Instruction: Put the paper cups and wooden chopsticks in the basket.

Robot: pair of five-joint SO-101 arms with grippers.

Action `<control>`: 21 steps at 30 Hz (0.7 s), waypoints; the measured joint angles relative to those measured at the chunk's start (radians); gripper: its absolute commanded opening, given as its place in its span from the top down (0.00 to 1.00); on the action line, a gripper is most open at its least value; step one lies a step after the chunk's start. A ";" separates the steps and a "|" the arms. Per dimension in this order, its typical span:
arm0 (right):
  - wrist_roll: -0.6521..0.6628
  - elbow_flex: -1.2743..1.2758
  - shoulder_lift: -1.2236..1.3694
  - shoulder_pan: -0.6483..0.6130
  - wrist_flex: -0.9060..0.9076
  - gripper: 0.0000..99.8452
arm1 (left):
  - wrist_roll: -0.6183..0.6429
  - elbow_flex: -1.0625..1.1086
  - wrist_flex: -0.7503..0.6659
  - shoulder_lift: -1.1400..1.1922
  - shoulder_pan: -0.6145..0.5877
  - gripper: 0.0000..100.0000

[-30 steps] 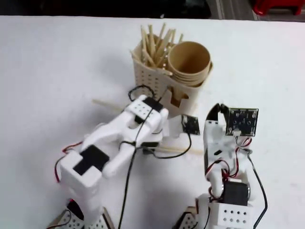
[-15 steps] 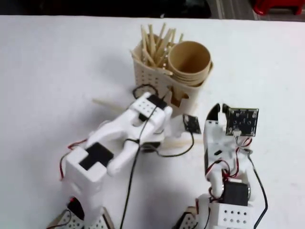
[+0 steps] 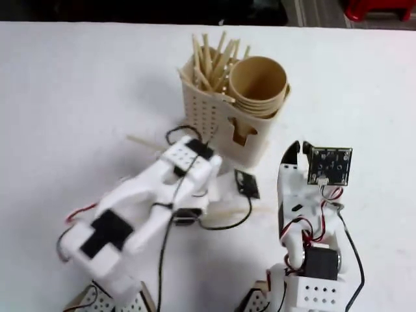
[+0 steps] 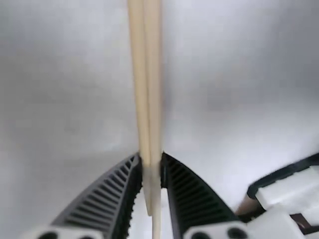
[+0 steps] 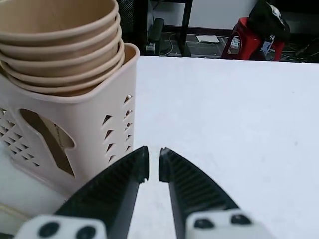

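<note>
while tan paper cups (image 3: 259,79) and most wooden chopsticks (image 3: 211,57) sit in the beige perforated basket (image 3: 207,118), left gripper (image 4: 151,163) pinches a leftover pair (image 4: 146,74); right gripper (image 5: 153,164) almost closed, empty.

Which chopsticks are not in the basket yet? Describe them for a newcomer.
Find the basket on the white table. On its near side, the left gripper pinches a pair of chopsticks. Unlike the bundle standing in the basket beside the cups, this pair lies sideways.
</note>
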 measured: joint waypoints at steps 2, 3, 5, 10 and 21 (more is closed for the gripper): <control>0.000 0.000 0.000 0.000 0.000 0.95 | 0.000 0.049 0.008 -0.086 -0.035 0.98; 0.000 0.000 0.000 0.000 0.000 0.95 | -0.006 0.071 0.014 -0.129 -0.060 0.98; 0.000 0.000 0.000 0.000 0.000 0.95 | -0.035 0.101 0.032 -0.206 -0.109 0.98; 0.000 0.000 0.000 0.000 0.000 0.95 | -0.098 0.109 0.100 -0.387 -0.252 0.98; 0.000 0.000 0.000 0.000 0.000 0.94 | -0.097 -0.057 0.184 -0.796 -0.373 0.98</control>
